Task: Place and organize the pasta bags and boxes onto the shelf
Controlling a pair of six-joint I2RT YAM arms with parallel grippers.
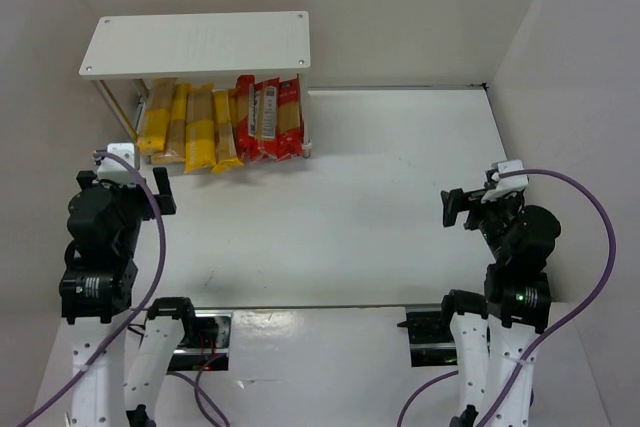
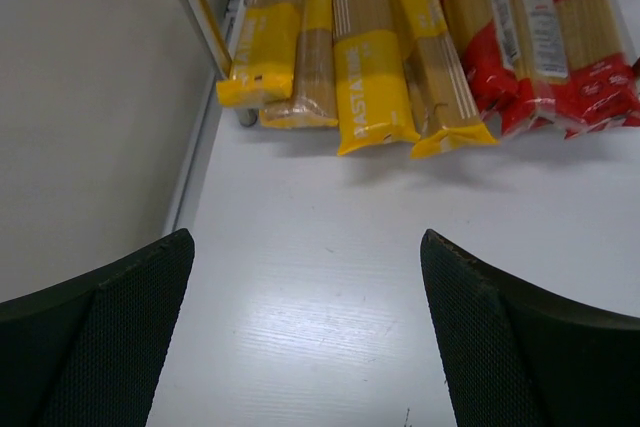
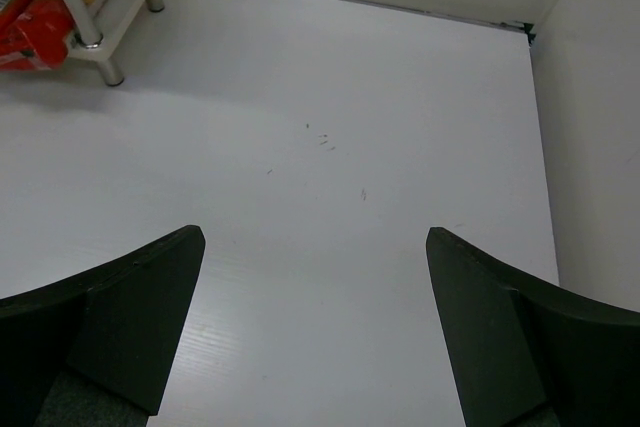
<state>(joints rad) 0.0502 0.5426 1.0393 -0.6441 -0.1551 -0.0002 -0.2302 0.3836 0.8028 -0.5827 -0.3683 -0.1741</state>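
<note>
Several packs (image 1: 220,127) are lying under the shelf (image 1: 195,42), far-left corner of the worktop (image 1: 380,197), long axes pointing at the nearer left gripper (image 2: 305,247); its jaws and those of the right gripper (image 3: 315,237) are gaping empty.

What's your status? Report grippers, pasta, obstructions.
Left gripper open, empty; right gripper open, empty. Pasta packs in a row under the shelf top. Nothing blocking.
</note>
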